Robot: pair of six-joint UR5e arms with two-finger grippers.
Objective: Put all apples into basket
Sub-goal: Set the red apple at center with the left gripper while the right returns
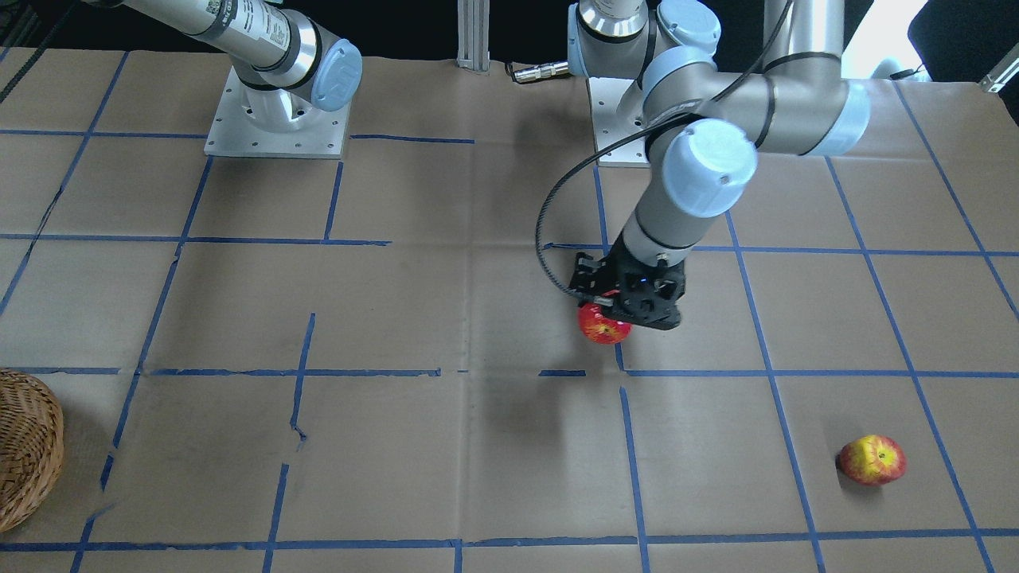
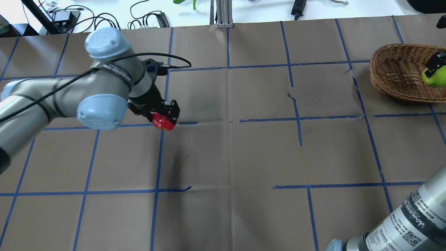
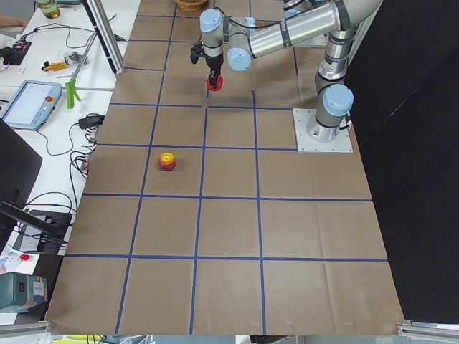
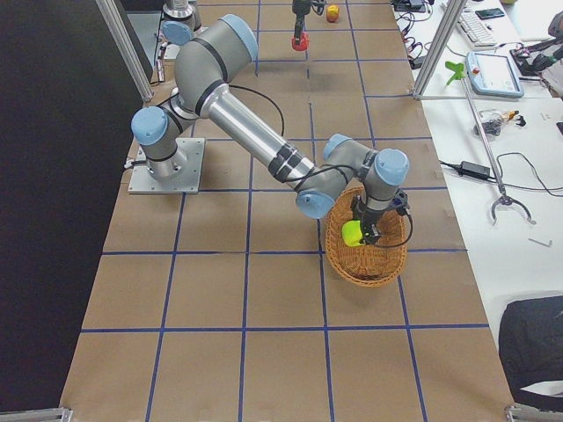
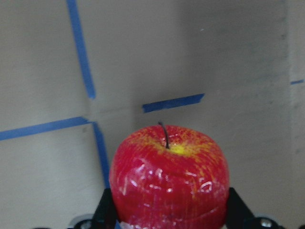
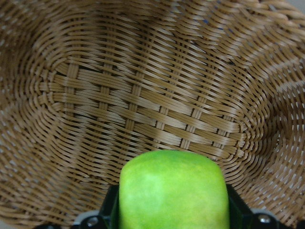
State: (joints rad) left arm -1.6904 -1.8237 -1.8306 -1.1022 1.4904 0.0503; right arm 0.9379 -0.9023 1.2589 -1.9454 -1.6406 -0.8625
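Observation:
My left gripper [image 1: 617, 314] is shut on the deep red apple [image 1: 603, 325] and holds it above the table near a blue tape crossing; the left wrist view shows the apple [image 5: 169, 176] between the fingers. My right gripper [image 2: 435, 69] is shut on the yellow-green apple [image 2: 433, 78] and holds it just above the inside of the wicker basket [image 2: 397, 75]; the right wrist view shows the apple [image 6: 174, 195] over the basket's woven bottom [image 6: 143, 95]. The red-and-yellow blotched apple [image 1: 872, 460] lies alone on the table, far from both grippers.
The table is covered in brown paper with a grid of blue tape lines [image 1: 621, 446]. The two arm bases [image 1: 275, 119] stand at the robot's edge. Cables and a teach pendant [image 3: 29, 104] lie beside the table.

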